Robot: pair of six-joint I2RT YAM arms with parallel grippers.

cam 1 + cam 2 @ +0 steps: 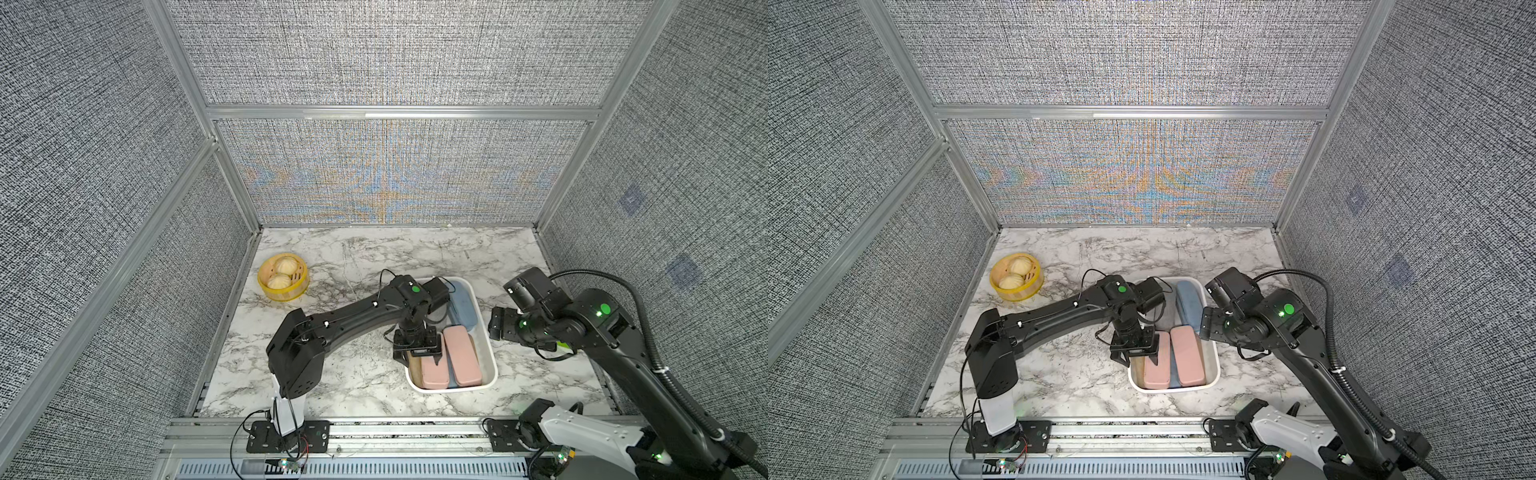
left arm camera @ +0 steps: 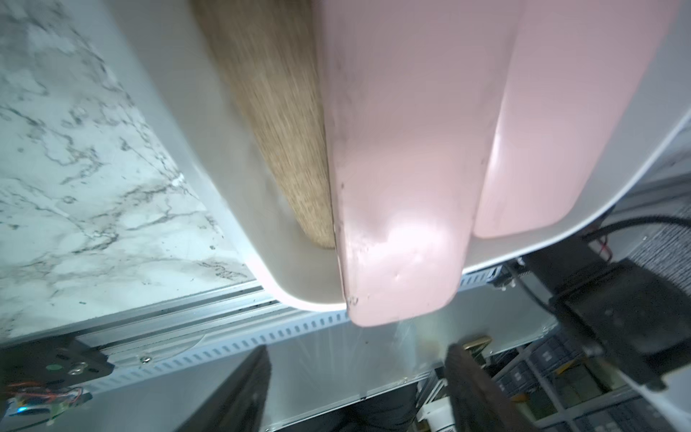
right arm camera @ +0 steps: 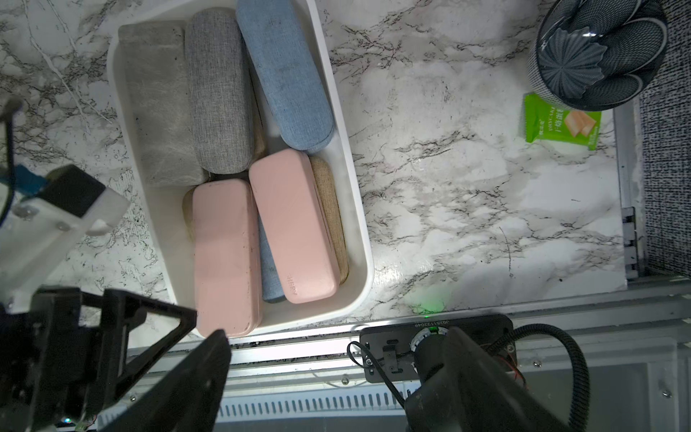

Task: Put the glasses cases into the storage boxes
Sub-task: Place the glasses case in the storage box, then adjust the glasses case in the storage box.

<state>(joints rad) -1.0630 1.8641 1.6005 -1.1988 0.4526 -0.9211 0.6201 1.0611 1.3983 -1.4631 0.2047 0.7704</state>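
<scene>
Closest to any lens is a pink case (image 2: 404,187), filling the left wrist view with its end jutting past the rim of the white tray (image 2: 246,209). Just beyond that end the left fingers (image 2: 246,389) stand spread and empty. The right fingers (image 3: 471,377) hang beside the tray, also spread with nothing between them.

The job looks all but finished. The right wrist view shows the tray packed: a second pink case (image 3: 293,224), a blue case (image 3: 284,74), a grey case (image 3: 218,93) and a flat grey case (image 3: 157,104) on top, a tan case (image 3: 331,209) and a second blue case (image 3: 269,269) wedged underneath. No case lies loose on the visible desk (image 3: 467,187); a yellow steamer basket (image 1: 283,277), a green snack packet (image 3: 561,119) and a dark patterned bowl (image 3: 598,48) sit there. What probably remains is settling the overhanging pink case.

In both top views the left arm covers much of the tray's far half, the lower layer is mostly buried, and the left wrist view is blurred.
</scene>
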